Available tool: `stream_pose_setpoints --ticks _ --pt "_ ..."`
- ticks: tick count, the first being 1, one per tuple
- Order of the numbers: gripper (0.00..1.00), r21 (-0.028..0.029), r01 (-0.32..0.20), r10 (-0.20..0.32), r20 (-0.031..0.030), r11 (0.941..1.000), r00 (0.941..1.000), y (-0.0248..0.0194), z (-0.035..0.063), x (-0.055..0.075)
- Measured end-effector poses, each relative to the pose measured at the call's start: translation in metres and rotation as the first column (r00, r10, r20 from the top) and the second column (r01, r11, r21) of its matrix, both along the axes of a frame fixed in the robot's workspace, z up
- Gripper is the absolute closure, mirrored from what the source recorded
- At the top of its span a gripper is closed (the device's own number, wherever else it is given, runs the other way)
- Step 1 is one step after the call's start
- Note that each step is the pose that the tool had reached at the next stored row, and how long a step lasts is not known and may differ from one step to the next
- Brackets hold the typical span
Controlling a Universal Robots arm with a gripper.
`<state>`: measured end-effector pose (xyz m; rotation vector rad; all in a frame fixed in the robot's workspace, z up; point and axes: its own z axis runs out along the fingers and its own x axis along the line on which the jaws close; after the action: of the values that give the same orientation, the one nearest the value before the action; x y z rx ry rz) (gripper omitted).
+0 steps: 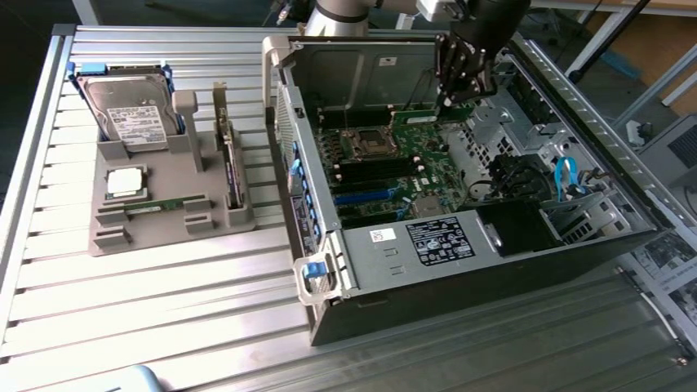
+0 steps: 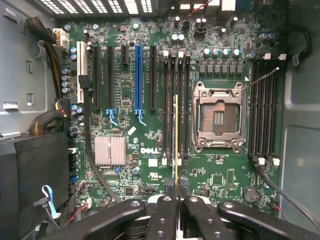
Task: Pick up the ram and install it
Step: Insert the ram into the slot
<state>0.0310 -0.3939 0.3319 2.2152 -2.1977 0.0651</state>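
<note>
My gripper (image 2: pixel 176 194) is shut on the ram (image 2: pixel 176 140), which shows edge-on as a thin yellow-green line running out from between the black fingers (image 2: pixel 162 210). The stick hangs over the group of black memory slots (image 2: pixel 169 100) beside the open processor socket (image 2: pixel 219 117), roughly lined up with them. Whether it touches a slot I cannot tell. In the exterior view the gripper (image 1: pixel 452 96) reaches down into the open computer case (image 1: pixel 326 269) above the green motherboard (image 1: pixel 419 175).
Blue and black expansion slots (image 2: pixel 139 75), a silver heatsink (image 2: pixel 110 150) and cables (image 2: pixel 47 122) surround the slots. On the exterior view's left, a grey tray (image 1: pixel 109 241) holds a hard drive (image 1: pixel 129 114), a silver processor (image 1: pixel 124 181), an upright card (image 1: pixel 228 159) and a narrow green board (image 1: pixel 163 204).
</note>
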Motion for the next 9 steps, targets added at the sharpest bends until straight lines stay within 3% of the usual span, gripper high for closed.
stream_pose_setpoints --ticks 9 --pt "0.88 -0.0018 0.0 0.0 0.0 1.0 1.0 0.0001 -0.0032 -0.0002"
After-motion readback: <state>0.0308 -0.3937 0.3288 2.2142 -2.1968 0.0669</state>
